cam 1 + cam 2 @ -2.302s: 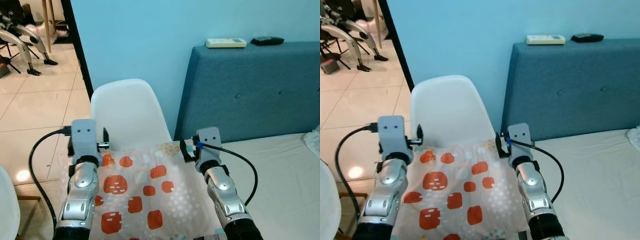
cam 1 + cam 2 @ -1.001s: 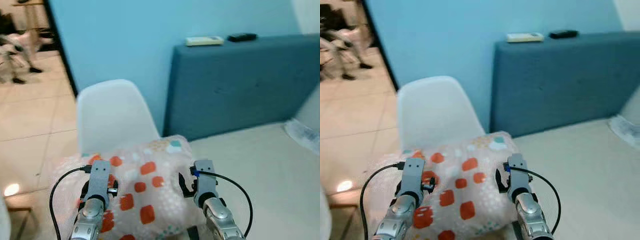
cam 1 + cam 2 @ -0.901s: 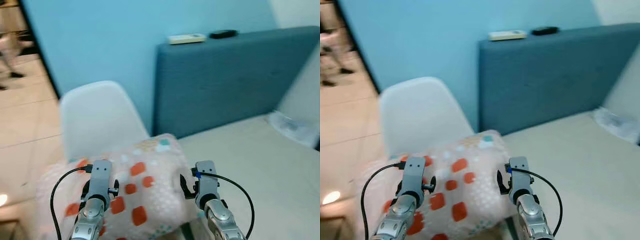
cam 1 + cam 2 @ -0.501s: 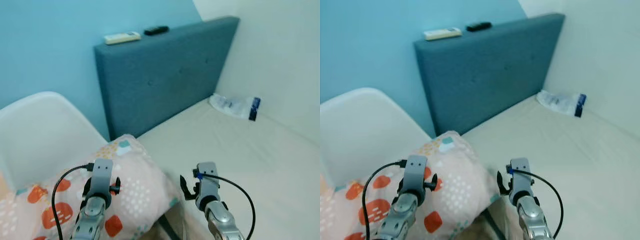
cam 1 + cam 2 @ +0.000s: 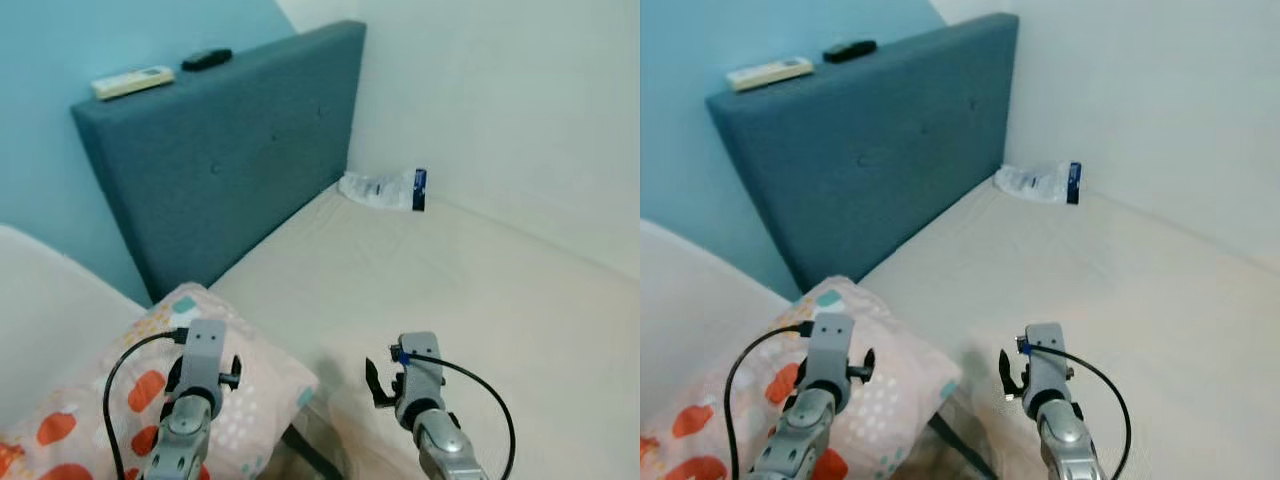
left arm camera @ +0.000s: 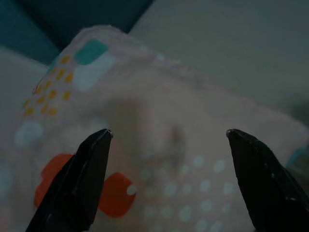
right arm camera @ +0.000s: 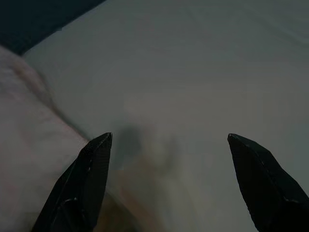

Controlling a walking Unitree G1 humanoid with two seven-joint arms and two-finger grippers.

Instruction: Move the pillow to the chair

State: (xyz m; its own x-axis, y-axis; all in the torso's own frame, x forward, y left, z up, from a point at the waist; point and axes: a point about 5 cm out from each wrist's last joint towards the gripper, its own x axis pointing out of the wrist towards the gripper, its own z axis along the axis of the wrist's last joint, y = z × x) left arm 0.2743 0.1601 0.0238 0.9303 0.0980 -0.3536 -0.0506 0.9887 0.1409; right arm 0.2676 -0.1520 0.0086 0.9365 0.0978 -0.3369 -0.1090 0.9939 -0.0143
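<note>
lying free on the chair (image 5: 40,300) — pillow (image 5: 120,400), both hands apart

The bare mattress (image 5: 470,290) carries a plastic packet (image 5: 385,188) well beyond the right gripper (image 5: 385,385); the chair (image 5: 50,320) holds the pillow (image 5: 240,375) under the left gripper (image 5: 205,375).

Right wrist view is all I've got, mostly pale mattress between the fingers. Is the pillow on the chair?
Observer: Yes, the pillow lies on the white chair, on the robot's left beside the bed.
Operator: Is the left tool gripping it?
Observer: No, the left tool is open above the pillow, gripping nothing.
Operator: Anything else on the bed?
Observer: A plastic packet lies in the far corner by the headboard.
</note>
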